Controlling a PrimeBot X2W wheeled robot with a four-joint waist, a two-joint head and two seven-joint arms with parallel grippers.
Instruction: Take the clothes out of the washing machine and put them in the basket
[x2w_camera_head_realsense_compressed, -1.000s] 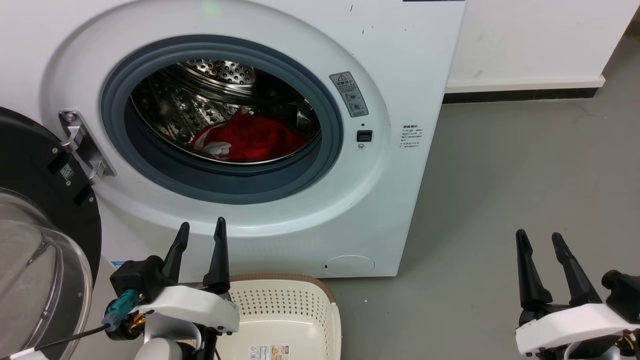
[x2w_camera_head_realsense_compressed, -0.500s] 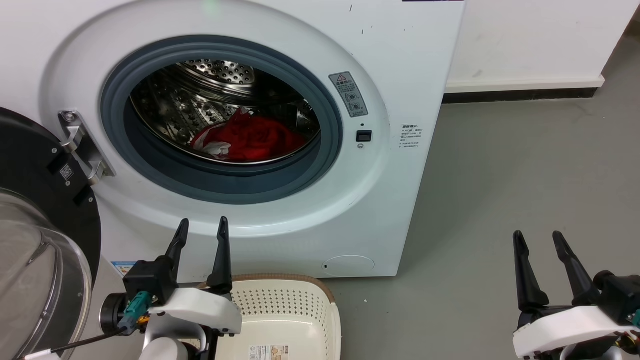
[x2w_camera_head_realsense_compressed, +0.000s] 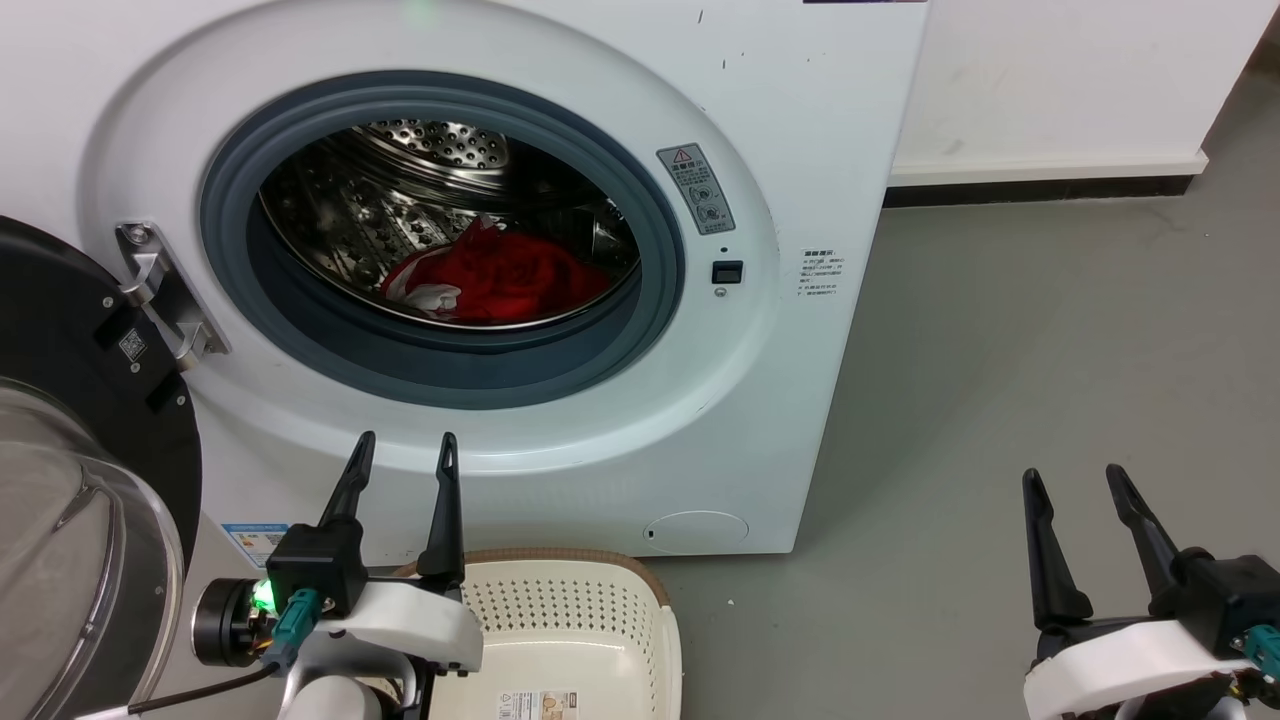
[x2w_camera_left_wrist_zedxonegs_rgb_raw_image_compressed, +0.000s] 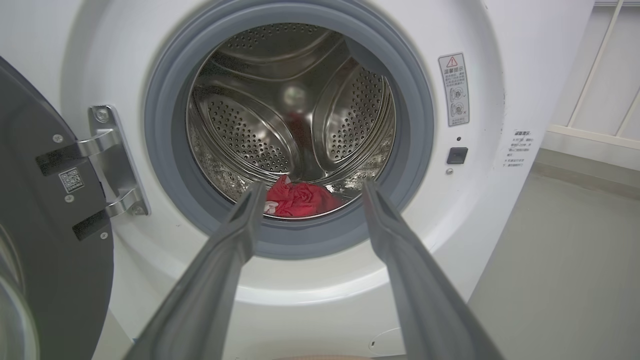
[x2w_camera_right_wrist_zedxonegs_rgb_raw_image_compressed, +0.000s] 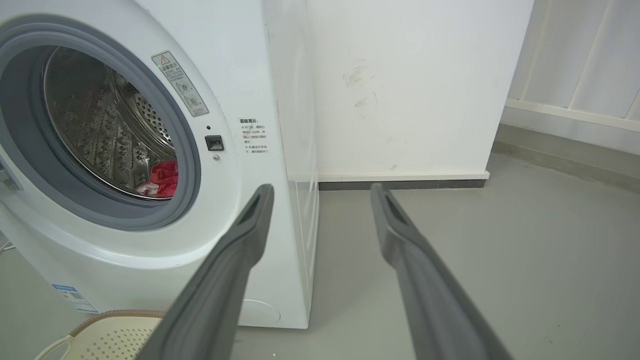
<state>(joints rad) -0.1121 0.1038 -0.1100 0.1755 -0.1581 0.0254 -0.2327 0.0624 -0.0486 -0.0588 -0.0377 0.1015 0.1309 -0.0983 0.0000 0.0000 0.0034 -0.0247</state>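
Grey floor (x2w_camera_head_realsense_compressed: 1000, 350) right of washing machine (x2w_camera_head_realsense_compressed: 820, 120)

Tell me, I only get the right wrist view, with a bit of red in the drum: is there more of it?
Observer: Yes, in the head view the clothes form a wider red heap with white trim, low inside the washing machine.
Visitor: Is the basket empty?
Observer: What shows of the basket holds just a paper label.
Visitor: And the other claw?
Observer: The left claw is open, aimed at the porthole.
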